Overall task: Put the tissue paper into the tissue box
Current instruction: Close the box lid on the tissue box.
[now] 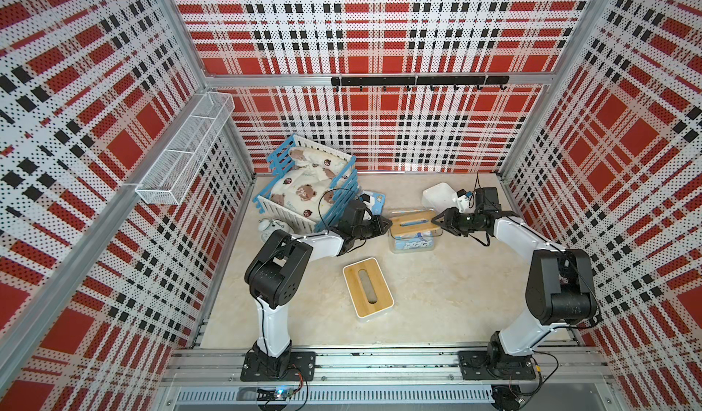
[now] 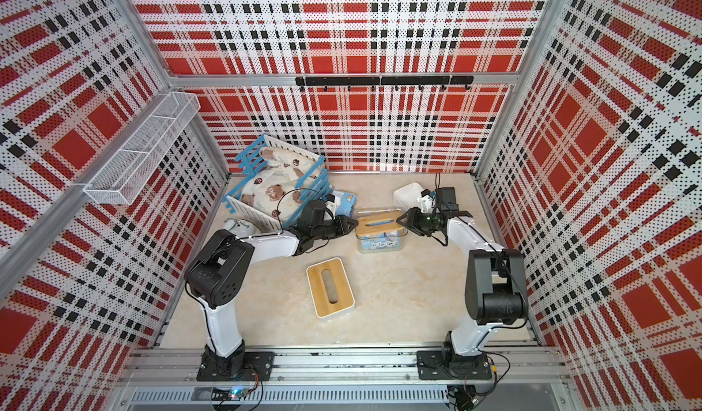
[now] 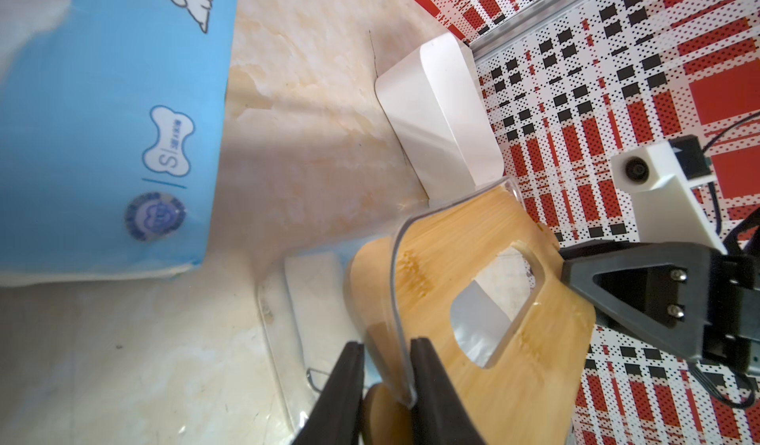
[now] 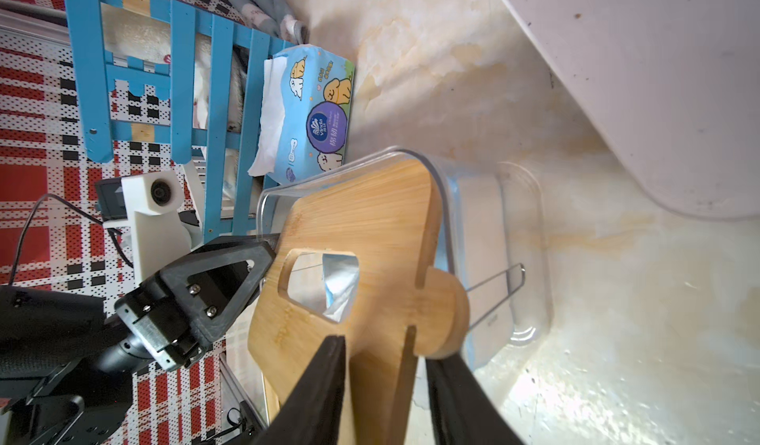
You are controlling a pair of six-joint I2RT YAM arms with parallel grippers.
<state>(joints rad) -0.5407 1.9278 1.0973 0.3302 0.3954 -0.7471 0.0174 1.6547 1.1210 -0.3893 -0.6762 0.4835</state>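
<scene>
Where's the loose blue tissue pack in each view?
Both top views: tissue pack beside the blue crib, left of the clear box.
Left wrist: close up, across bare table from the clear box.
Right wrist: beyond the bamboo lid, beside the crib.
Shared landmark: the bamboo lid.

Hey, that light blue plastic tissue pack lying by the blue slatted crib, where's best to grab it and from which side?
I'd come straight down on the light blue plastic tissue pack and pinch its soft body near the long edge away from the blue slatted crib. It lies flat, and the crib crowds its other long edge, where white sheets stick out.
</scene>
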